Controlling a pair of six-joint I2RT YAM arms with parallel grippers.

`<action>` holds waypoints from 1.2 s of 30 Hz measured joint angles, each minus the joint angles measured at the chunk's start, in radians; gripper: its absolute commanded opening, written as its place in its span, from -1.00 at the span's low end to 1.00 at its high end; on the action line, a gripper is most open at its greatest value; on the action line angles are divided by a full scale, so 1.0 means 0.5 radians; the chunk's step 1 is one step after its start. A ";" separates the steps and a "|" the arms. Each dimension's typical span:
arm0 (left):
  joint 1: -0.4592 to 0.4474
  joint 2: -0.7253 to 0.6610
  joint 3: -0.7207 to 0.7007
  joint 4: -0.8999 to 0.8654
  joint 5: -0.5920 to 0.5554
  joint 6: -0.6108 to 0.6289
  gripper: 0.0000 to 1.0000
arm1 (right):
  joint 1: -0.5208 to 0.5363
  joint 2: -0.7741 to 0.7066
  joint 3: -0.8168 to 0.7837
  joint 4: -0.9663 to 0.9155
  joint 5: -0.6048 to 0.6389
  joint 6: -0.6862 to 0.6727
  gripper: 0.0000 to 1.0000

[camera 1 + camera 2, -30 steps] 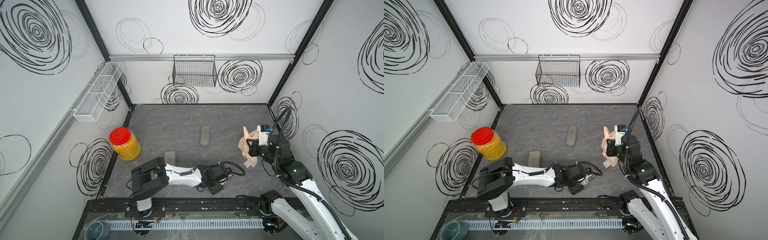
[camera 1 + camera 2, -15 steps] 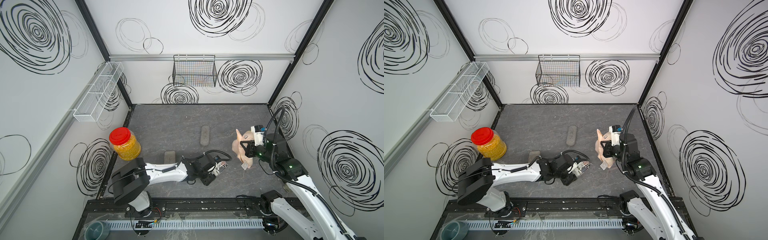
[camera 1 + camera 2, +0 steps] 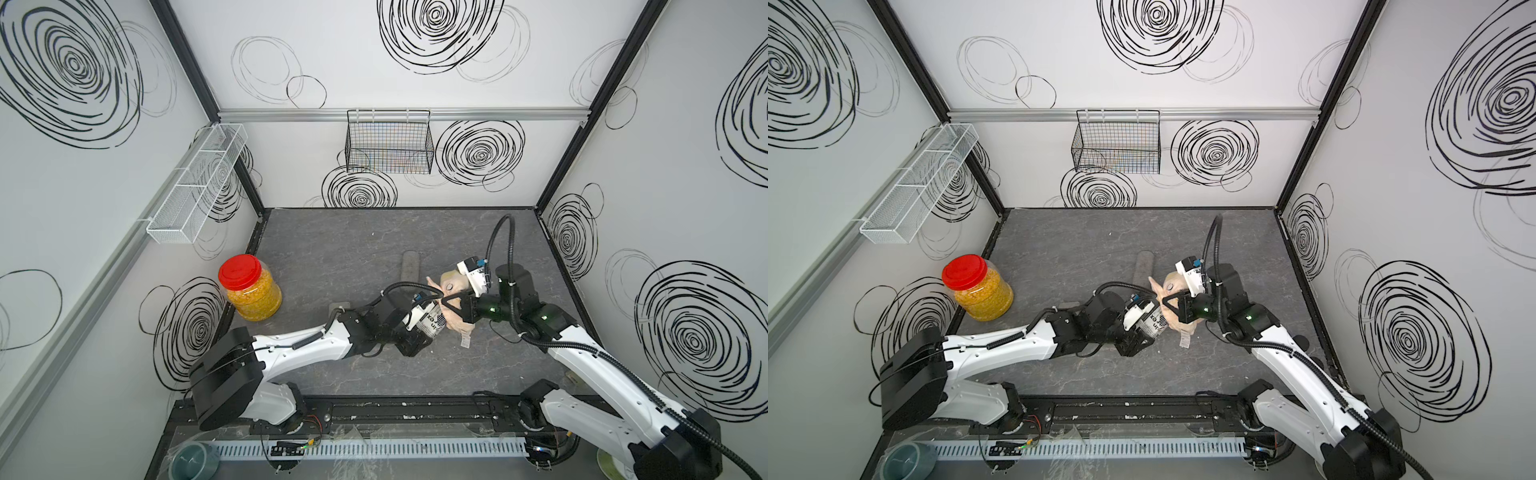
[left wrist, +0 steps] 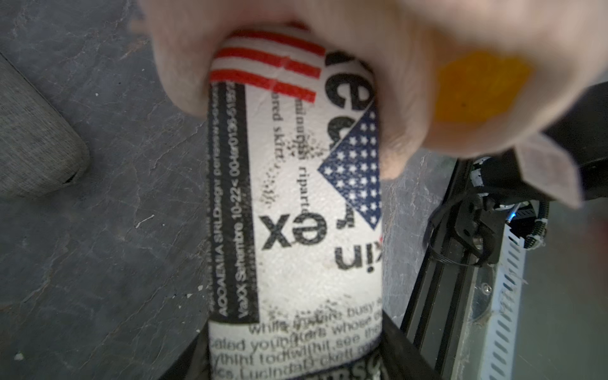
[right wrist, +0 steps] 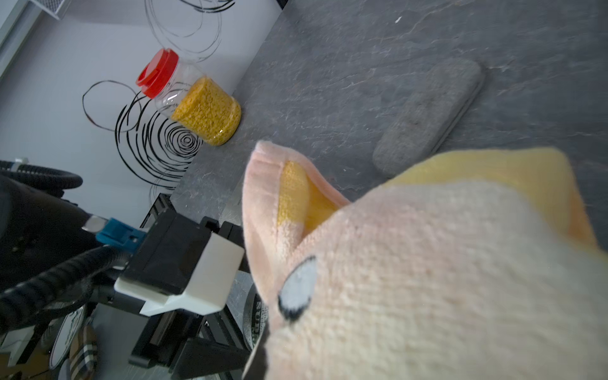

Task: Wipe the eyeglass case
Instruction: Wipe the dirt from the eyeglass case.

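While left hand (image 3: 426,332) clamps one printed eyeglass case (image 4: 296,214), right hand (image 3: 449,309) clenches one cloth (image 5: 427,279) over its end; one jar (image 3: 251,289).

The eyeglass case (image 4: 296,214) is white with black newsprint lettering, red stripes and white-starred navy. The cloth (image 5: 444,279) is pale peach with yellow patches. The jar (image 3: 253,295) has a red lid, yellow contents.
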State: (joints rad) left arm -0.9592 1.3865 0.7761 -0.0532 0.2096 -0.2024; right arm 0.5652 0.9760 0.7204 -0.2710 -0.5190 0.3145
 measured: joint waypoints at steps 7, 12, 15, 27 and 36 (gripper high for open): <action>-0.006 -0.014 0.000 -0.010 -0.013 -0.008 0.13 | 0.060 0.140 0.008 0.018 0.182 0.040 -0.97; -0.027 -0.016 0.000 -0.009 -0.026 -0.014 0.13 | -0.011 0.141 0.030 0.029 0.353 0.057 -0.95; -0.032 -0.031 -0.001 -0.008 -0.032 -0.019 0.13 | 0.013 0.158 0.030 0.069 0.273 0.066 -0.95; -0.032 -0.040 -0.005 0.053 -0.055 -0.047 0.12 | 0.097 0.221 0.041 0.054 0.084 0.109 -0.98; -0.032 -0.106 -0.031 0.067 -0.069 -0.055 0.10 | -0.189 0.140 0.041 0.031 0.148 0.142 -0.95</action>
State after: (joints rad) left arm -0.9752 1.3334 0.7609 -0.0196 0.1749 -0.2298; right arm 0.4706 1.0462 0.7410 -0.2554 -0.4450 0.3855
